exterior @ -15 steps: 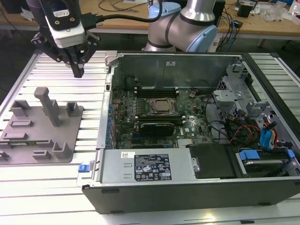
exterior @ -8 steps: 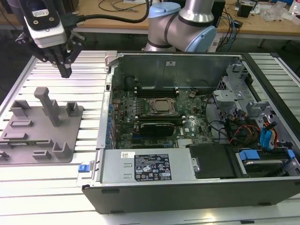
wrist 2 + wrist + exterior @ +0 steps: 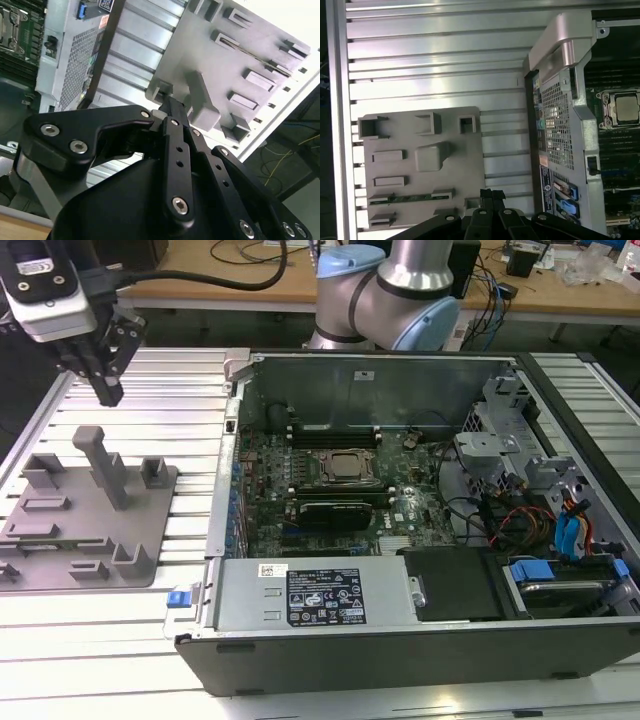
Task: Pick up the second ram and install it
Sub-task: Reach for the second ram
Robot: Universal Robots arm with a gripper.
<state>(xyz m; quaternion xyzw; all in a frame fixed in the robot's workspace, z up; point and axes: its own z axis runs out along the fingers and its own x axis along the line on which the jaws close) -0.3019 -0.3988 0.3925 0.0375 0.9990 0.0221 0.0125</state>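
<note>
The second ram (image 3: 412,198) is a thin green stick lying on edge in a slot of the grey tray (image 3: 465,165). In the second wrist view the ram (image 3: 257,54) shows as a dark thin line across the tray (image 3: 200,45). My gripper (image 3: 108,392) hangs in the air above the far end of the tray (image 3: 140,530), at the exterior view's left, well apart from the stick. Its black fingers (image 3: 489,194) are pressed together with nothing between them, as the second wrist view's gripper (image 3: 170,105) also shows.
An open computer case (image 3: 400,500) lies at the exterior view's right, with a CPU socket (image 3: 345,468) and black memory slots (image 3: 335,430) on its motherboard. An upright post (image 3: 105,465) rises from the tray. Everything rests on a ribbed metal table (image 3: 190,390).
</note>
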